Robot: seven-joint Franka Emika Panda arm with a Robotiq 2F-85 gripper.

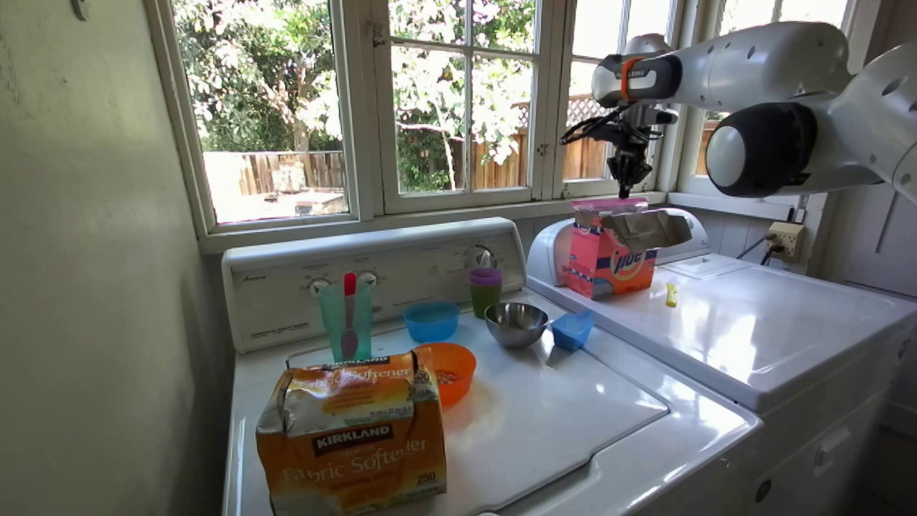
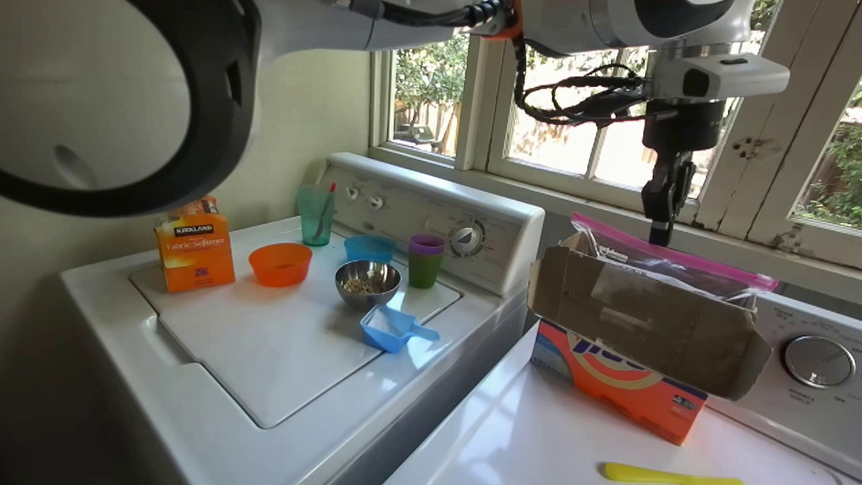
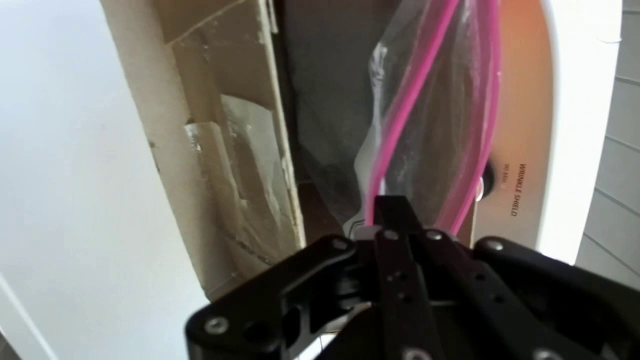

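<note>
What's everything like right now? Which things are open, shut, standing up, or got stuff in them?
Fingers: shut
Plastic bag: open at the top
Detergent box: open, flap tipped outward
Washer lid: shut
Metal bowl: upright, partly filled
Orange bowl: upright, partly filled
Blue bowl: upright, contents unclear
Blue scoop: holding white powder
Teal cup: upright, red spoon inside
Purple and green cups: stacked, upright
Softener box: upright, crumpled

In an exterior view, frame right: glossy clear plastic bag with pink strip [image 2: 680, 268], orange cardboard box [image 2: 626, 385], matt brown inside; left: shiny round metal bowl [image 2: 358, 302], glossy white washer lid [image 2: 283, 357].
</note>
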